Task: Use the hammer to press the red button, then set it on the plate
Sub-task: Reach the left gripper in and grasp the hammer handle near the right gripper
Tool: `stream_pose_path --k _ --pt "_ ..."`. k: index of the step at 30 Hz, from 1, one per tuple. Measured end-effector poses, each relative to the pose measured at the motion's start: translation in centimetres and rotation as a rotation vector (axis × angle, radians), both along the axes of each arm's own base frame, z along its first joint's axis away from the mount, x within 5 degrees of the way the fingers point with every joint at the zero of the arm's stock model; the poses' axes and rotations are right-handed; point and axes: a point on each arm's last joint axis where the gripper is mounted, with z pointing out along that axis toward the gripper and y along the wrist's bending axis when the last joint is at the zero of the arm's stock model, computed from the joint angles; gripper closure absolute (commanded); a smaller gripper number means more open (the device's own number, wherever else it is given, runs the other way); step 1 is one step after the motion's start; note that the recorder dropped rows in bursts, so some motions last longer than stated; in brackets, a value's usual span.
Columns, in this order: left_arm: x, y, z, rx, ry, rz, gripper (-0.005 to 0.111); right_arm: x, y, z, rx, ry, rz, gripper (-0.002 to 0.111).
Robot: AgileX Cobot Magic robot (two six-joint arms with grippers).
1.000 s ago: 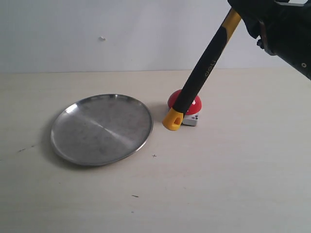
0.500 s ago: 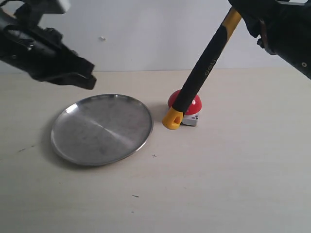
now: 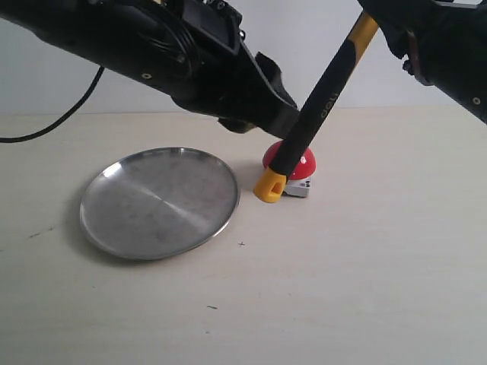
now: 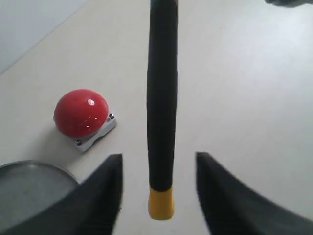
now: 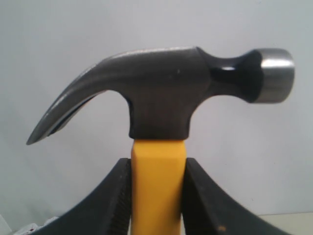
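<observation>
Two sets of fingers are at the hammer (image 3: 319,106). The right fingers (image 5: 117,200) pinch its yellow neck just under the head, high at the far right. Its long axis slants down and leftward, with the yellow butt low near the button (image 3: 304,163). The left fingers (image 4: 110,196) are spread either side of the black grip, not touching it. The plate (image 3: 160,201) lies on the tabletop (image 3: 365,266), left of the button.
</observation>
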Motion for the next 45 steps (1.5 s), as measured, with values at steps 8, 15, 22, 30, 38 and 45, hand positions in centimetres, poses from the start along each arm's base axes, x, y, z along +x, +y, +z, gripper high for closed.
stream_pose_path --k 8,15,22,30,38,45 --pt "1.2 -1.2 -1.7 0.003 -0.017 0.011 0.019 0.0 0.0 0.0 0.015 0.009 0.004 0.108" --pt "2.8 -2.7 -3.8 -0.025 -0.046 0.031 0.019 0.0 0.0 0.0 0.016 0.01 0.004 0.108" --pt "3.9 -3.9 -6.5 -0.003 -0.03 0.04 0.019 0.0 0.0 0.0 0.016 0.01 0.004 0.108" --pt "4.7 -4.7 -8.0 -0.018 -0.049 0.046 0.032 0.0 0.0 0.0 0.016 0.01 0.004 0.108" --pt "4.7 -4.8 -8.1 -0.014 -0.054 0.038 0.084 0.0 0.0 0.0 0.016 0.01 0.004 0.108" --pt "4.5 -5.0 -8.2 0.003 -0.069 0.016 0.107 0.0 0.0 0.0 0.017 0.009 0.004 0.108"
